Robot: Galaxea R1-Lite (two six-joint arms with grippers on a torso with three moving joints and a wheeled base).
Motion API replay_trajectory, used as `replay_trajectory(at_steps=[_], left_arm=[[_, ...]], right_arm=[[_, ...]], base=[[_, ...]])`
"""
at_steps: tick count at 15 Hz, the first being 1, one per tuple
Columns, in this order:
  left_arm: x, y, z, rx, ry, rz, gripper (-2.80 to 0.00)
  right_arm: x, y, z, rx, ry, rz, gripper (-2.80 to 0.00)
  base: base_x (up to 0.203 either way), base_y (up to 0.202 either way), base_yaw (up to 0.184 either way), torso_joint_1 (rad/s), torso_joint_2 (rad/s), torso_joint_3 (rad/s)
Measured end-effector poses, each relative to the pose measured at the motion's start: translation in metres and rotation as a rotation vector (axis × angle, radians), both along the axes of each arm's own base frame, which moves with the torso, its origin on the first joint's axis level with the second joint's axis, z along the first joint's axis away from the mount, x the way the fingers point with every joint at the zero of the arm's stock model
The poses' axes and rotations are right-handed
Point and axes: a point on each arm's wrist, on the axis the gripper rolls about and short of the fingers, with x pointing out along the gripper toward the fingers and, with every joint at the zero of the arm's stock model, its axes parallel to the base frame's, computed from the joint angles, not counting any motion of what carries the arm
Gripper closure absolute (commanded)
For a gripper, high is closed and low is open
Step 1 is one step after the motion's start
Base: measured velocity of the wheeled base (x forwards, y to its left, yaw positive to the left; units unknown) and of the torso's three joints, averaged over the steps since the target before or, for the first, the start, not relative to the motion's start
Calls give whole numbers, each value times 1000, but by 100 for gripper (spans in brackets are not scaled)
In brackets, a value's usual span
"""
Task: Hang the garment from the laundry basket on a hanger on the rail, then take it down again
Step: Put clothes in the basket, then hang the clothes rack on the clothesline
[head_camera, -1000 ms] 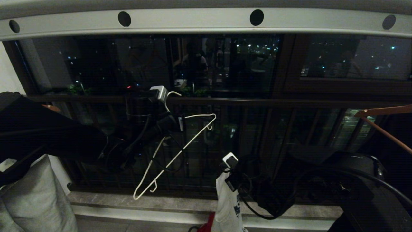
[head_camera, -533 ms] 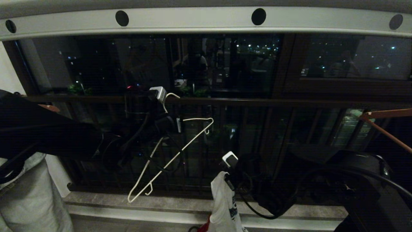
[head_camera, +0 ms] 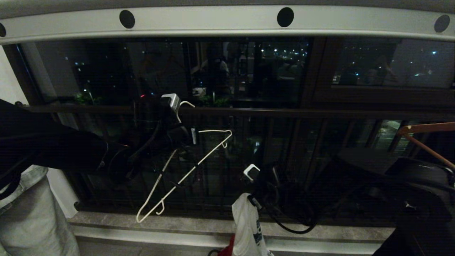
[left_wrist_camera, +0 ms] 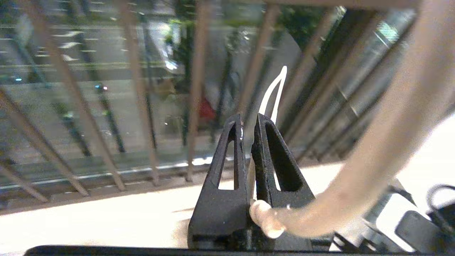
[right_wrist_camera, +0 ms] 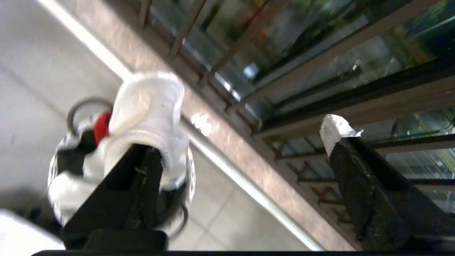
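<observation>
Shirt [head_camera: 247, 227] cut off by head view's bottom edge, print mostly unreadable. Basket [right_wrist_camera: 64, 160] under shirt: blurred, partly hidden behind left finger and shirt. Hanger [head_camera: 185, 174] neck hidden where the dark left gripper [head_camera: 183, 133] holds it.

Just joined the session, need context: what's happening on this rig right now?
Laundry hanging, mid-run. The left gripper is shut on the neck of the white wire hanger, holding it tilted in front of the balcony bars, well below the grey rail. The right gripper is open, with the white T-shirt draped over one finger and hanging down toward the laundry basket. The shirt is not on the hanger yet.
</observation>
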Motion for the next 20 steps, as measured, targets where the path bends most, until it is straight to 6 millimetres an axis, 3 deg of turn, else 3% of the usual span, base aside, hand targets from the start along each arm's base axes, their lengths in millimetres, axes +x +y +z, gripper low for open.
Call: replay_trajectory(at_steps=[7, 10, 11, 15, 20], left_arm=[[-2, 4, 5, 10, 26, 8, 0], [-2, 6, 7, 9, 25, 10, 0], [-2, 6, 7, 9, 25, 10, 0], [-7, 5, 3, 52, 113, 3, 0], [-20, -4, 4, 77, 161, -35, 0]], right_arm=[[5, -6, 25, -129, 257, 41, -280], [9, -14, 46, -145, 317, 16, -280], [8, -16, 52, -131, 315, 5, 0], [-15, -26, 64, -65, 349, -53, 0], [-66, -40, 77, 88, 338, -129, 0]], base=[[0, 0, 0, 0, 0, 0], [0, 0, 0, 0, 0, 0], [0, 0, 0, 0, 0, 0], [0, 0, 0, 0, 0, 0], [0, 0, 0, 0, 0, 0]])
